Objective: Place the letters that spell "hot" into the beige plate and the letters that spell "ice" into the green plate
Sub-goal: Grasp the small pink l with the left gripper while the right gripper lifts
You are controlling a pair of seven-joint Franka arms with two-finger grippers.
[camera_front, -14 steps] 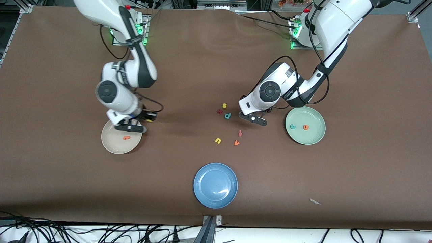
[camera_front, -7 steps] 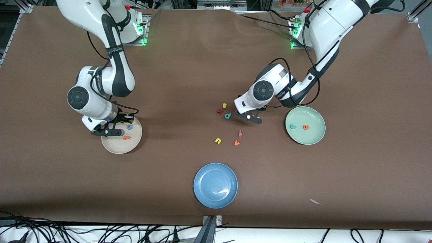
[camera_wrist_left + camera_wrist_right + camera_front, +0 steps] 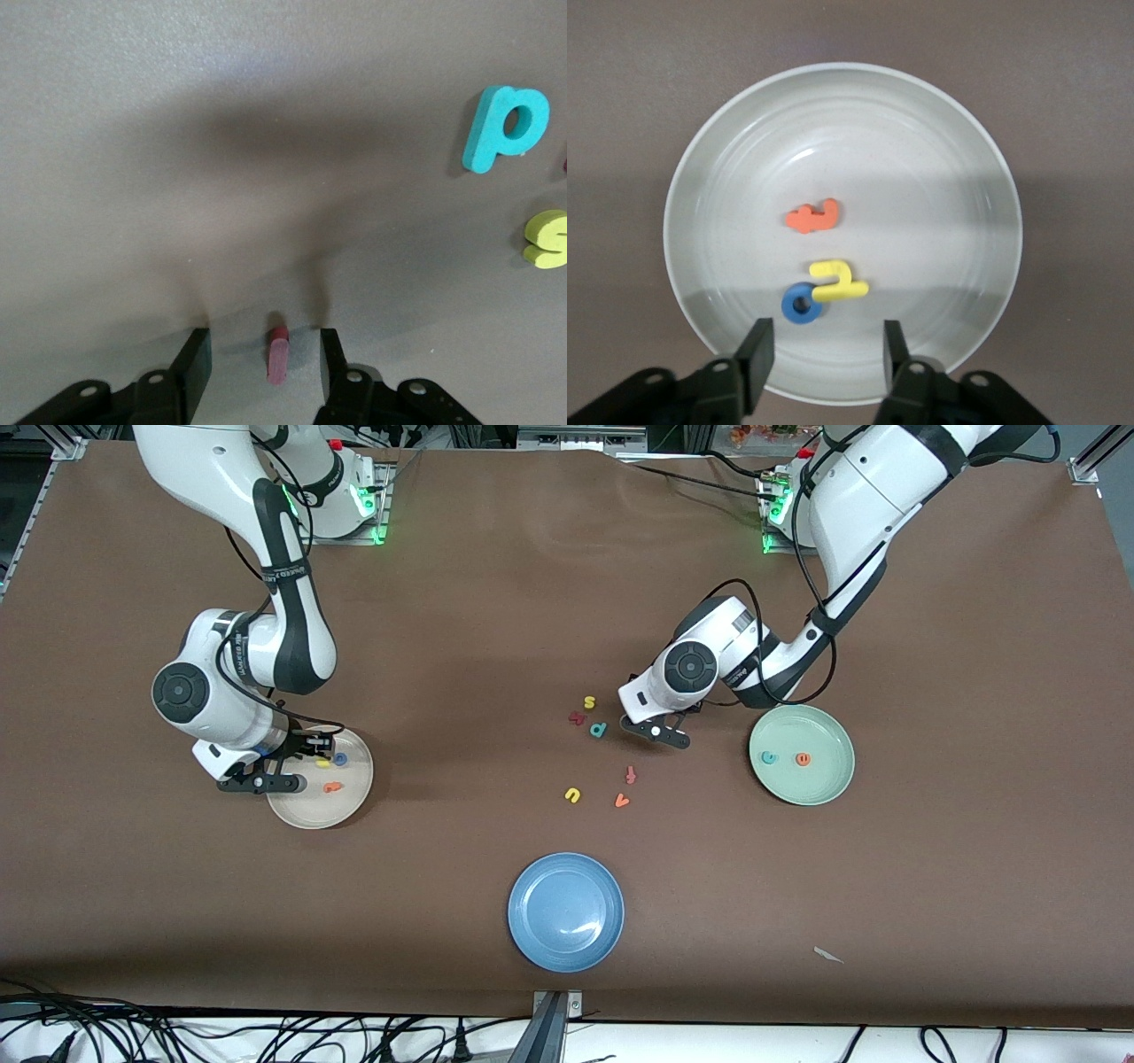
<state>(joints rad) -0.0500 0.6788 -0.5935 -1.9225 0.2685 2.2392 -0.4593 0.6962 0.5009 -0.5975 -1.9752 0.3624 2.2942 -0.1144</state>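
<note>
My left fingers (image 3: pixel 197 367) stand apart on either side of the dark red i (image 3: pixel 278 355), which is on the desk (image 3: pixel 496 602) near the teal p (image 3: pixel 505 127), not touching it. My right fingers (image 3: pixel 756 350) hang parted and empty over the beige plate (image 3: pixel 939 159), which holds the yellow h (image 3: pixel 837 280), blue o (image 3: pixel 801 304) and orange t (image 3: pixel 813 215). The green plate (image 3: pixel 828 784) holds the teal c (image 3: pixel 769 757) and orange e (image 3: pixel 803 759).

Spare letters and a blue plate on the brown table (image 3: pixel 496 602)
In the middle of the table a yellow s (image 3: pixel 589 702), a small dark red letter (image 3: pixel 577 717) and a teal p (image 3: pixel 599 730) lie close together; nearer to the camera are a dull red f-like letter (image 3: pixel 631 774), a yellow u (image 3: pixel 573 795) and an orange v (image 3: pixel 622 801), and nearer again an empty blue plate (image 3: pixel 565 911); a white scrap (image 3: pixel 828 955) lies toward the left arm's end
</note>
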